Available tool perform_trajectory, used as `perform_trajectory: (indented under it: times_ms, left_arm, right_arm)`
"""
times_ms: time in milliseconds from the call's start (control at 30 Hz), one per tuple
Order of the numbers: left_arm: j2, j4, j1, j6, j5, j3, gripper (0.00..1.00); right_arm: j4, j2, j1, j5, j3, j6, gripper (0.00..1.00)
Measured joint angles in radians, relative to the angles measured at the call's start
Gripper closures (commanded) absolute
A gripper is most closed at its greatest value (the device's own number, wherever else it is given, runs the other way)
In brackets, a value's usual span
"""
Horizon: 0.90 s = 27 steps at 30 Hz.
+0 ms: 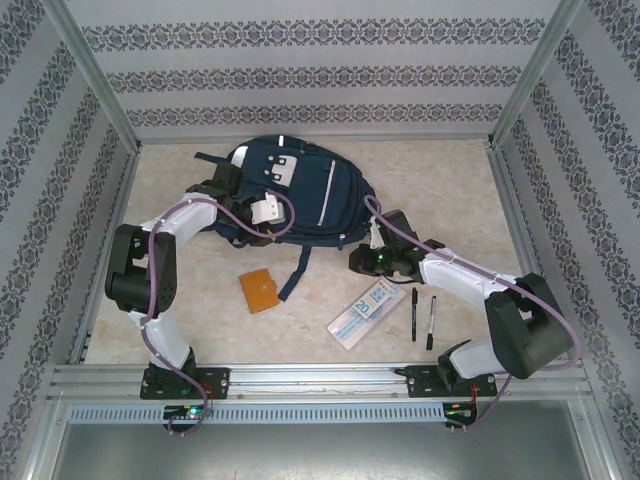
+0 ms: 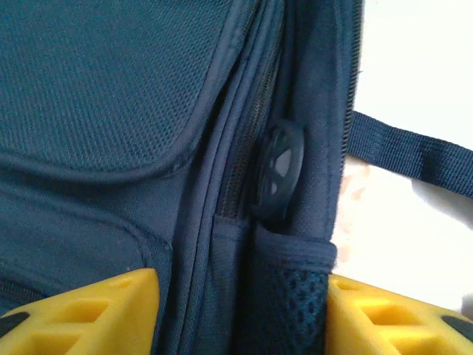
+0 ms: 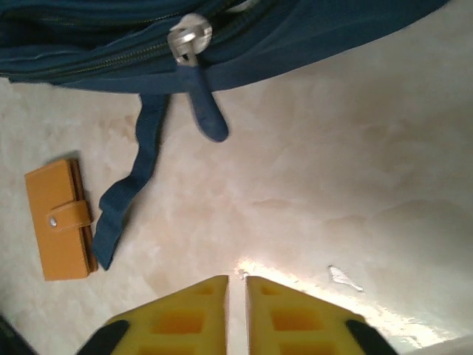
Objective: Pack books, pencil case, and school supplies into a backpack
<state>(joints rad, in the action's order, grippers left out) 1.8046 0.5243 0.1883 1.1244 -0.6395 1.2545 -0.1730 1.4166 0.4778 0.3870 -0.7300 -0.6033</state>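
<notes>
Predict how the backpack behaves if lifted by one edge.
Backpack looks like soft fabric lying slumped, so probably floppy and sagging. Biggest item here, so likely heaviest. Its loose strap may trail and snag.

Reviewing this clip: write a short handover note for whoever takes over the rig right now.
Left end effector: open, straddling the backpack's side edge.
Right end effector: nearly shut, empty, over the table near the zip pull.
Notebook, pencil case and two pens lie on the table in front of the backpack.
Done: none of these is packed.
Left: open the backpack and load them all.
</notes>
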Motion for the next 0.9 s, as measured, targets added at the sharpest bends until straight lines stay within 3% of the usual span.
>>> perform_trajectory:
  times_ms: [133,333,567,633,733,900]
  left_arm:
    - [-0.049,-0.002,0.076,0.024,-0.003,-0.031,0.33]
    - [-0.06,-0.047,0.252,-0.003,0.017,-0.046,0.33]
    - [0.066,-0.089,0.27,-0.029,0.054,-0.004,0.35]
    - [0.087,-0.097,0.27,-0.032,0.069,-0.005,0.41]
    - [0.102,-0.12,0.27,-0.043,0.087,-0.005,0.59]
    - [0.102,-0.142,0.27,-0.056,0.098,-0.005,0.74]
  right_arm:
    - [0.003,0.0,0.009,-0.011,-0.003,0.003,0.68]
    - [0.016,0.005,0.009,-0.086,-0.019,-0.017,0.63]
    - [0.112,0.129,0.025,-0.094,-0.077,-0.019,0.61]
    - [0.14,0.167,0.029,-0.093,-0.093,-0.019,0.61]
    - [0.173,0.219,0.029,-0.091,-0.116,-0.02,0.6]
    - [0.194,0.27,0.042,-0.098,-0.14,-0.02,0.6]
